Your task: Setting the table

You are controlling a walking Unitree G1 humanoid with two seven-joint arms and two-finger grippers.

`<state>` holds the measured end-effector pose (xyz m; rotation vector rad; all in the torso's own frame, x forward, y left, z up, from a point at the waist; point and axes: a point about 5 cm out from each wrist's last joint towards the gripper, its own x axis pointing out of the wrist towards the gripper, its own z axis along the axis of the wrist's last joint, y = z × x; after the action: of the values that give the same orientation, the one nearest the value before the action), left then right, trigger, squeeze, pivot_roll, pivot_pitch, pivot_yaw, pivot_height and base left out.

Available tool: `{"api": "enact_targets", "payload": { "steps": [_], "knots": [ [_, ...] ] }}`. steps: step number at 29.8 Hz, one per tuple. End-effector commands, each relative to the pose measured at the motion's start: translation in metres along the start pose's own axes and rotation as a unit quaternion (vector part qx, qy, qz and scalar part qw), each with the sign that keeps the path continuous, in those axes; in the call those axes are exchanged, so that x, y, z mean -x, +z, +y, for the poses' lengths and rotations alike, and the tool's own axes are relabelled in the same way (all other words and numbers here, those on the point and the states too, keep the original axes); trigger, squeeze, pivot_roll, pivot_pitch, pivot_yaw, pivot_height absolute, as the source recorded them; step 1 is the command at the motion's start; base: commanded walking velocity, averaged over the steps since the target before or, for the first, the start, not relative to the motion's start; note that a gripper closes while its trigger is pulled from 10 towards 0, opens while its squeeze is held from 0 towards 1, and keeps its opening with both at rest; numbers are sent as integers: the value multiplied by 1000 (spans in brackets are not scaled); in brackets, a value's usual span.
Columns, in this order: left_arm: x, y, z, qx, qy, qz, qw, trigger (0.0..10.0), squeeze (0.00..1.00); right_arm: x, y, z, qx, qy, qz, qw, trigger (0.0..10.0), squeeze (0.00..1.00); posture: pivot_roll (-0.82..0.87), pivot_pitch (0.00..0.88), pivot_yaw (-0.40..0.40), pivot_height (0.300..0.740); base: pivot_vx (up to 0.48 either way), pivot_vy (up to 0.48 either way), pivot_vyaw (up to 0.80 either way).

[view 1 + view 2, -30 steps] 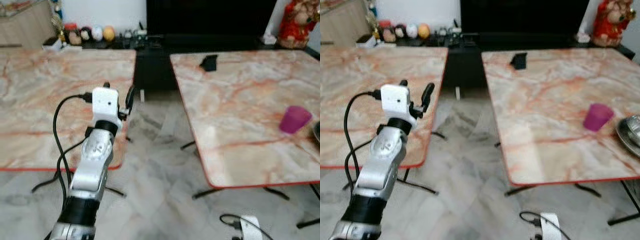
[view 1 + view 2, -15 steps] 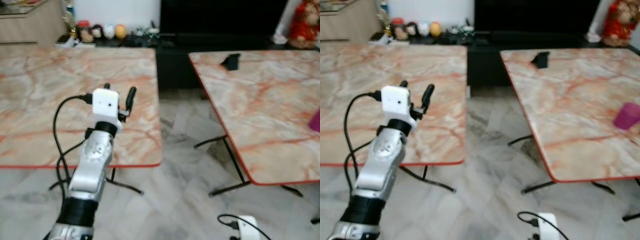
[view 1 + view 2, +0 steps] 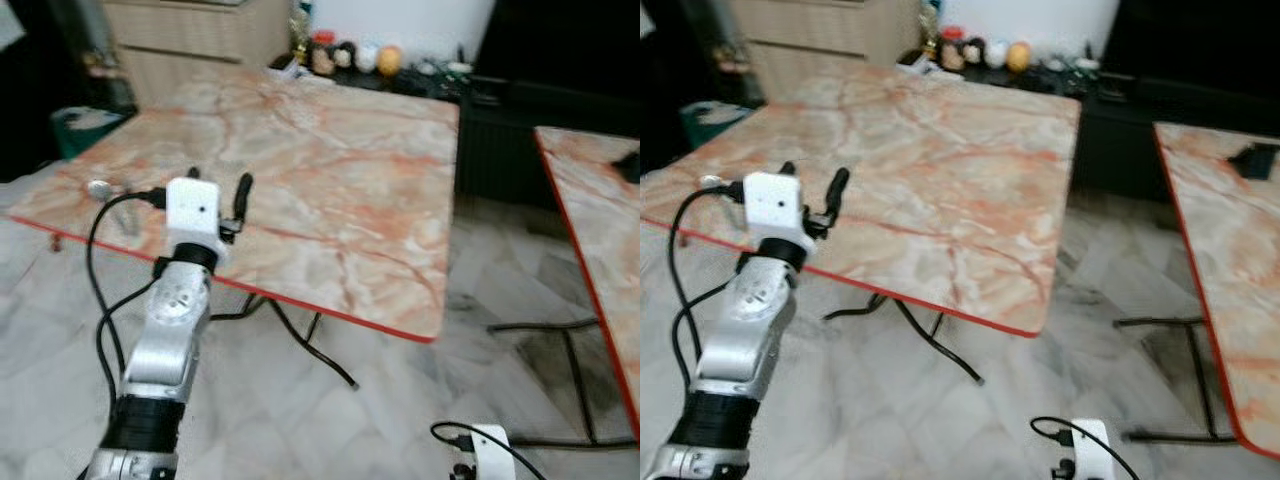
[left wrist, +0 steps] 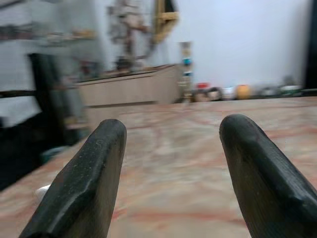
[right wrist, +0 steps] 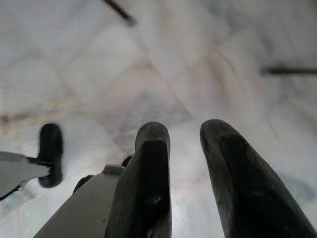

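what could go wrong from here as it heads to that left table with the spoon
1. The left gripper is raised, open and empty at the marble table's red edge; while walking, the arm might bump that edge.
2. The spoon lies close to the table's near corner, so a clumsy reach may knock it onto the floor.
3. The table's black legs splay across the floor and might catch the robot's feet.

the pink-veined marble table with red edge (image 3: 330, 190) offers broad bare surface ahead of the left gripper (image 3: 218, 183), whose fingers stand apart. a small silver spoon-like object (image 3: 100, 188) lies near its left corner. grey marble floor (image 3: 400, 400) separates the second marble table (image 3: 610, 250).
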<state>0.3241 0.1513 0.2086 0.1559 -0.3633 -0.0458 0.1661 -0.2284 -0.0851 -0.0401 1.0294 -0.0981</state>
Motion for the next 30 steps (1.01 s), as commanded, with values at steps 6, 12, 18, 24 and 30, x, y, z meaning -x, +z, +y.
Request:
{"api": "enact_targets", "payload": {
  "steps": [6,12,18,24,30],
  "knots": [
    [-3,7,-2,-11,3,-15,1000,10000,0,1,-2,-3,4,-3,3,1000,10000,0,95,0,-44,740,0,0,800],
    [-2,4,6,-22,29,-8,999,10000,0,1,-2,-3,5,-2,3,1000,10000,0,95,0,-44,740,0,0,800],
    [2,-11,27,-55,94,26,994,10000,0,1,-2,-3,5,-3,3,1000,10000,0,95,0,-46,740,0,0,800],
    [21,-43,65,-117,203,109,966,10000,0,1,-2,-3,4,-2,3,1000,10000,0,95,0,-47,740,0,0,800],
    [55,-93,85,-106,242,231,936,10000,0,1,-2,-4,-2,-2,3,1000,10000,0,98,0,-49,740,0,0,283]
  ]
}}
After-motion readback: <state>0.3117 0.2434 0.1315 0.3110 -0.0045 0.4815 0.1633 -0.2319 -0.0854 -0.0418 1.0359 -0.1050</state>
